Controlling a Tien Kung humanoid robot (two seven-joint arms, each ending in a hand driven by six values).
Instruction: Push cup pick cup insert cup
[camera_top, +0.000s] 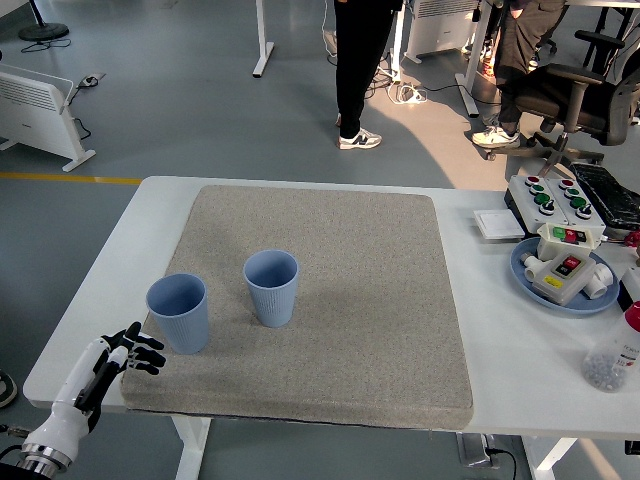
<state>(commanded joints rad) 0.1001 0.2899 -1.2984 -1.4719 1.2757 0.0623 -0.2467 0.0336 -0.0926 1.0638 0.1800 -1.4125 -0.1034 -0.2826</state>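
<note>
Two blue ribbed cups stand upright on the grey mat (340, 300). The left cup (179, 313) sits near the mat's left edge, and the other cup (271, 287) stands a little to its right and further back. My left hand (135, 352) reaches in from the lower left corner, its black fingers spread and holding nothing. It is just left of and slightly below the left cup, a short gap apart from it. My right hand does not show.
A blue plate (560, 285) with a button box lies at the table's right, a control box (560, 200) behind it, and a clear bottle (612, 355) near the right edge. People stand on the floor beyond the table, away from it.
</note>
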